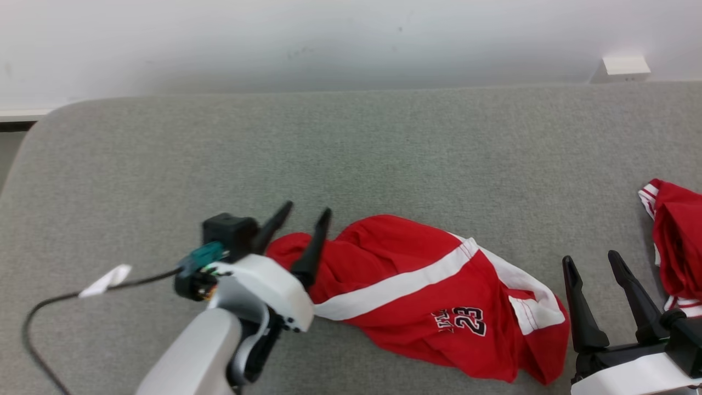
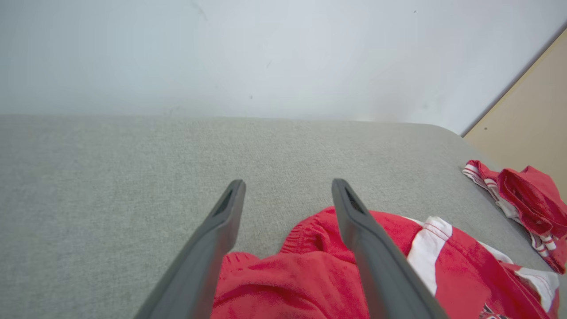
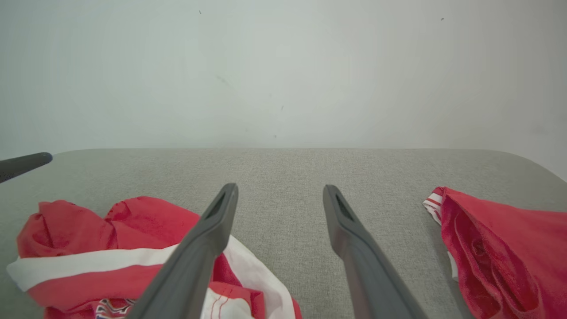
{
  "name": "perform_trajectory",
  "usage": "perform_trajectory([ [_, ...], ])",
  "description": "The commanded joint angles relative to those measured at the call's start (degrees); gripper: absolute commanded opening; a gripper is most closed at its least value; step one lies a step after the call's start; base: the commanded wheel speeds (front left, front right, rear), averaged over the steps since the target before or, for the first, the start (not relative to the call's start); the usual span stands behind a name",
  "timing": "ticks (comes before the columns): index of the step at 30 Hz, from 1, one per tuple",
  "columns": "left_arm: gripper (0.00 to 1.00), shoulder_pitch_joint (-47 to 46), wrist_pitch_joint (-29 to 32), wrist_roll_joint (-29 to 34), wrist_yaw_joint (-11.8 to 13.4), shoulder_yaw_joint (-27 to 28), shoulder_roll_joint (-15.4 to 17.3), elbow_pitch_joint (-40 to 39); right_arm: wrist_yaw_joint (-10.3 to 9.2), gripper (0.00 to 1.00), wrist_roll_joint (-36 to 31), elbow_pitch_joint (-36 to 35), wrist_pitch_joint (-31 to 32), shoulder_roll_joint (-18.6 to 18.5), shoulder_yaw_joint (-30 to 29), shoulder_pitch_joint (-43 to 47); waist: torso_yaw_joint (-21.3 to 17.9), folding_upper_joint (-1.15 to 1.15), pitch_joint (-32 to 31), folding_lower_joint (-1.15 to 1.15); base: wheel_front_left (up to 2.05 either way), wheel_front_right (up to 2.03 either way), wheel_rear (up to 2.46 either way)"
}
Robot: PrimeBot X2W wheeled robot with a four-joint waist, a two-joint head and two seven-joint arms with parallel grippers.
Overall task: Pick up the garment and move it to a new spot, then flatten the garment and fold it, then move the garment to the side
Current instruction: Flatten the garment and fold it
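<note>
R hand [image 1: 590,258] spread wide, empty, just R of garment [image 1: 417,274]. L hand [image 1: 307,208] also spread, gripping nothing, fingers over garment's L end. Garment = red shorts w/ white stripe, crumpled on grey table [image 1: 329,142]. 2nd red garment [image 1: 677,241] well R of it.

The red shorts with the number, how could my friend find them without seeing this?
Start at the big grey cushion below the white wall. Near its front edge, between the left gripper and the right gripper, lie the crumpled red shorts. Unlike the other red garment at the far right, they show a wide white stripe and the number 23.
</note>
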Motion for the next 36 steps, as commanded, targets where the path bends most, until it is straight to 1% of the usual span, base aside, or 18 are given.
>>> perform_trajectory([
  [1,1.0,0.91,-1.51,1.32,0.82,0.64,1.13,-1.04,-0.17,1.0,-0.36,-0.43,-0.1,-0.01,-0.13,0.28,0.72,0.0,-0.62,0.0,0.0,0.0,0.0],
  [6,1.0,6.28,-9.3,5.46,7.38,4.0,4.35,-7.26,-0.17,1.0,-1.11,-1.63,0.31,-0.02,-0.63,0.68,2.11,0.0,-1.94,0.0,0.0,0.0,0.0],
  [9,1.0,10.36,-11.53,6.36,10.77,6.69,6.19,-9.73,-0.17,1.0,-1.46,-2.34,0.76,-0.02,-0.85,0.94,2.57,0.0,-2.74,0.0,0.0,0.0,0.0],
  [12,1.0,14.4,-12.5,7.22,13.38,9.11,7.57,-11.95,-0.17,1.0,-1.5,-2.75,1.13,-0.02,-1.14,1.49,2.98,0.0,-3.63,0.0,0.0,0.0,0.0],
  [15,1.0,18.09,-12.88,7.84,14.93,10.63,8.64,-13.97,-0.17,1.0,-1.59,-2.89,1.36,-0.02,-1.42,2.42,3.26,0.0,-4.6,0.0,0.0,0.0,0.0],
  [19,1.0,21.77,-13.1,8.4,15.65,10.83,9.21,-16.28,-0.17,1.0,-1.49,-2.98,1.85,-0.02,-1.67,3.44,3.49,0.0,-5.54,0.0,0.0,0.0,0.0],
  [22,1.0,23.05,-13.05,8.05,15.65,10.67,9.27,-16.83,-0.17,1.0,-1.16,-2.93,1.87,-0.03,-1.74,3.8,3.57,0.0,-5.98,0.0,0.0,0.0,0.0],
  [36,1.0,23.2,-12.4,6.73,15.39,10.34,9.61,-16.92,-0.17,1.0,-0.94,-3.58,2.49,-0.03,-1.41,4.26,3.4,0.0,-6.13,0.0,0.0,0.0,0.0],
])
